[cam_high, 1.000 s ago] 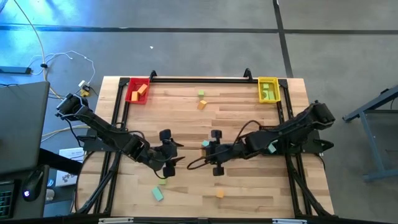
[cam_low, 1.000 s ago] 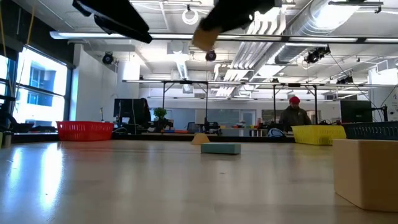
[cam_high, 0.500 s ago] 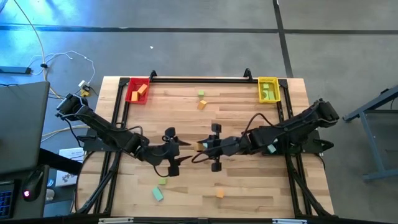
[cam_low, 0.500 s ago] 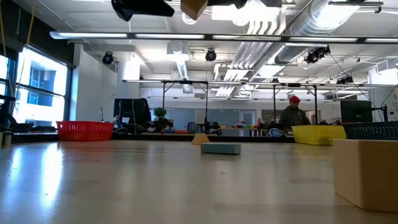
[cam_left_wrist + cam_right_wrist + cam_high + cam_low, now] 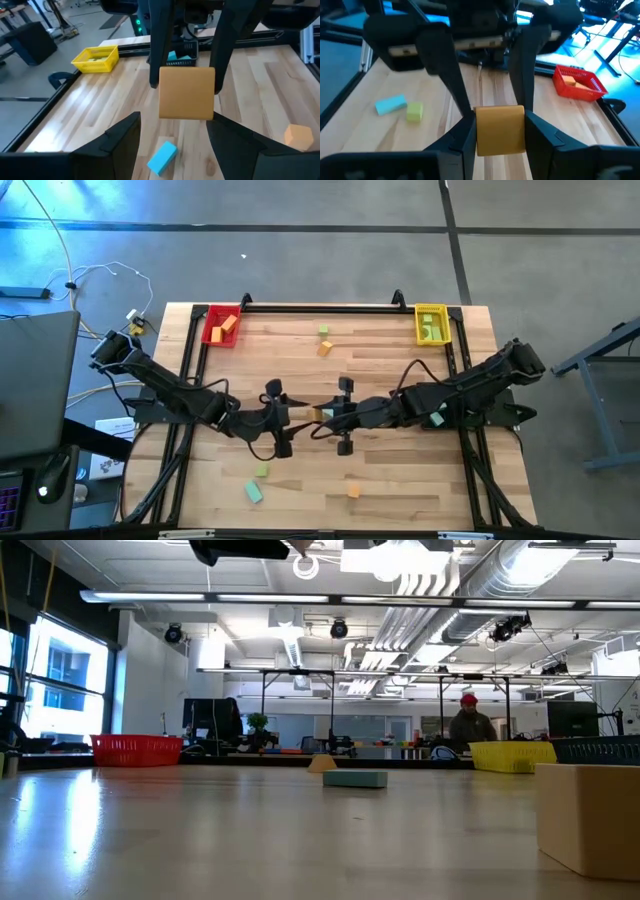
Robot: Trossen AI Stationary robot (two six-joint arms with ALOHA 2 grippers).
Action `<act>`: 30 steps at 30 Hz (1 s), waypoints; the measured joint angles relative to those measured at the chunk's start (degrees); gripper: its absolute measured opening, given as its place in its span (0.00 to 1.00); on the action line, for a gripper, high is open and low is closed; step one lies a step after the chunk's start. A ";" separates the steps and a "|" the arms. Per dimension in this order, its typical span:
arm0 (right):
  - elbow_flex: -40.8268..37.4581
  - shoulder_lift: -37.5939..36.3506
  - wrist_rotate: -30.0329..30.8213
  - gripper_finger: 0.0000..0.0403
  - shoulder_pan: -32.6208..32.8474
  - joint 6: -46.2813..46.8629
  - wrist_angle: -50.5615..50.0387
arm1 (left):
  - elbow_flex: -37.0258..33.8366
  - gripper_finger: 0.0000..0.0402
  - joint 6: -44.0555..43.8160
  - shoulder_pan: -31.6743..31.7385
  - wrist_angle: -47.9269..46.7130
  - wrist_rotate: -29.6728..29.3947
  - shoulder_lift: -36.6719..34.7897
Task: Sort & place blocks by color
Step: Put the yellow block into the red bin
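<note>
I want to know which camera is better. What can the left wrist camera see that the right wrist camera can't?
Only the left wrist view shows the yellow tray and a loose orange block. Only the right wrist view shows the red tray and a light green block. Both show the orange block held in the right gripper, with the left gripper facing it, jaws open, and a teal block.

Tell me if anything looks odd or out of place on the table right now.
Nothing is spilled or damaged. One oddity: the right end effector holds an orange block in mid-air, directly facing the open left end effector, like a handover. Loose blocks are scattered around, including a teal block near the front edge.
</note>
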 joint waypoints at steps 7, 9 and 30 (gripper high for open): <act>0.00 0.00 -0.25 0.27 0.02 -0.26 1.02 | 0.00 0.53 1.15 1.17 1.74 2.81 0.00; 0.00 0.00 -0.25 0.27 0.02 -0.20 1.04 | 0.00 0.53 1.91 1.18 2.06 2.84 0.00; 0.02 0.02 -0.83 0.27 0.02 -0.96 -0.70 | 0.00 0.34 4.48 2.64 2.55 7.83 0.00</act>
